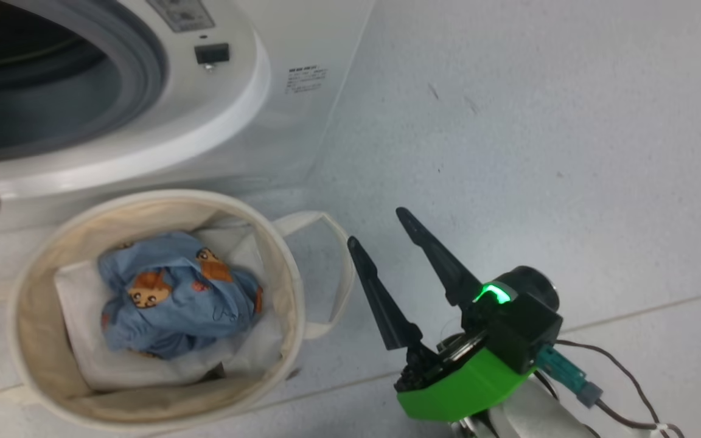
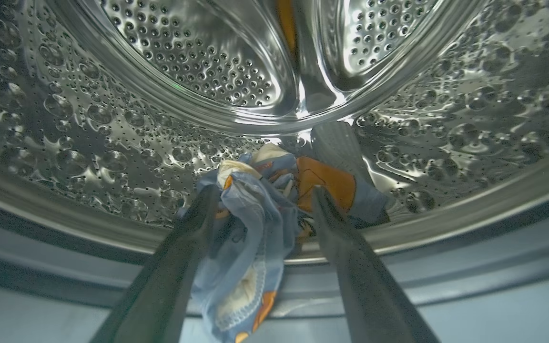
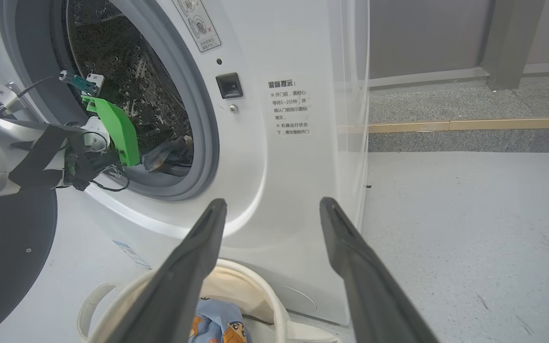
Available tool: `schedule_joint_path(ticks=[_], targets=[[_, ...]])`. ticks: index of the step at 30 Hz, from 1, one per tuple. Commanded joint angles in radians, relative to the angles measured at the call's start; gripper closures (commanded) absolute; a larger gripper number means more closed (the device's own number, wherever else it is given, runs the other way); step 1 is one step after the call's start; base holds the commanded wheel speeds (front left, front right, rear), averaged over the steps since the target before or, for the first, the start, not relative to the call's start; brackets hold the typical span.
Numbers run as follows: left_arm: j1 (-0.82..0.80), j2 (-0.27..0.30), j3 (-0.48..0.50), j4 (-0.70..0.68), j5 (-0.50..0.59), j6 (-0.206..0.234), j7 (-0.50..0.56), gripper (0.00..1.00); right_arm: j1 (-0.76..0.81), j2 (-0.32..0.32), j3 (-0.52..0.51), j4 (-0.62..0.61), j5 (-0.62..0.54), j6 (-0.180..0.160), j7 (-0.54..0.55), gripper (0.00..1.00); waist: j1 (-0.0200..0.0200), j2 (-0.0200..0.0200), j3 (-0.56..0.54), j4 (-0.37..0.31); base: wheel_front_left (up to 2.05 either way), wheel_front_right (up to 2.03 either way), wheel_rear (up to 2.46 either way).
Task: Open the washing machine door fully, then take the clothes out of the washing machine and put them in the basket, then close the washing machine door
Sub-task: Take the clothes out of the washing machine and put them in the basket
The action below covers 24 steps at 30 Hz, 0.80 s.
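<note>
Left gripper (image 2: 265, 190) inside steel drum (image 2: 112, 143), fingers apart, straddling blue printed garment (image 2: 255, 228). Right gripper (image 1: 376, 226) spread, empty, at 3 o'clock of basket (image 1: 289, 274); second garment (image 1: 174, 298) inside.

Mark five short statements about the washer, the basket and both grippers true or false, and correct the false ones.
1. The washing machine door is shut. False: it stands open, and the drum is exposed.
2. A blue garment lies in the basket. True.
3. The right gripper grips a piece of clothing. False: it is open and empty, over the floor beside the basket.
4. The drum is empty. False: a second garment lies at its front, between the spread fingers of the left gripper.
5. The left gripper reaches into the drum. True.
</note>
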Motion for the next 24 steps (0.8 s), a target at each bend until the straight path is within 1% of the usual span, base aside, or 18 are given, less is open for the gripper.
schedule_joint_path(ticks=[1, 6, 12, 15, 17, 23, 24], targets=[[-0.062, 0.067, 0.017, 0.004, 0.007, 0.014, 0.002, 0.00, 0.023, 0.012, 0.007, -0.044, -0.011, 0.007, -0.012, 0.00, -0.0001, 0.0000, 0.050, -0.013, 0.00, 0.00, 0.00], [-0.147, 0.081, -0.016, 0.064, 0.036, 0.022, 0.027, 0.00, 0.042, 0.018, -0.019, -0.073, -0.031, 0.007, -0.012, 0.00, -0.0001, 0.0000, 0.104, -0.016, 0.00, 0.00, 0.00], [-0.176, 0.102, -0.035, 0.105, 0.054, 0.091, 0.116, 0.00, 0.064, 0.022, -0.044, -0.101, -0.046, 0.007, -0.012, 0.00, -0.0001, 0.0000, 0.132, -0.025, 0.00, 0.00, 0.00], [-0.168, 0.112, -0.040, 0.115, 0.055, 0.120, 0.193, 0.00, 0.069, 0.023, -0.050, -0.106, -0.050, 0.007, -0.012, 0.00, -0.0001, 0.0000, 0.139, -0.030, 0.00, 0.00, 0.00], [-0.166, 0.117, -0.041, 0.117, 0.052, 0.121, 0.222, 0.00, 0.071, 0.023, -0.053, -0.113, -0.046, 0.007, -0.012, 0.00, -0.0001, 0.0000, 0.142, -0.032, 0.00, 0.00, 0.00], [-0.177, 0.122, -0.052, 0.119, 0.051, 0.119, 0.242, 0.00, 0.072, 0.023, -0.057, -0.120, -0.041, 0.007, -0.012, 0.00, -0.0001, 0.0000, 0.157, -0.029, 0.00, 0.00, 0.00], [-0.180, 0.121, -0.055, 0.119, 0.050, 0.114, 0.239, 0.90, 0.071, 0.023, -0.057, -0.120, -0.041, 0.007, -0.012, 0.00, -0.0001, 0.0000, 0.159, -0.027, 0.00, 0.00, 0.00]])
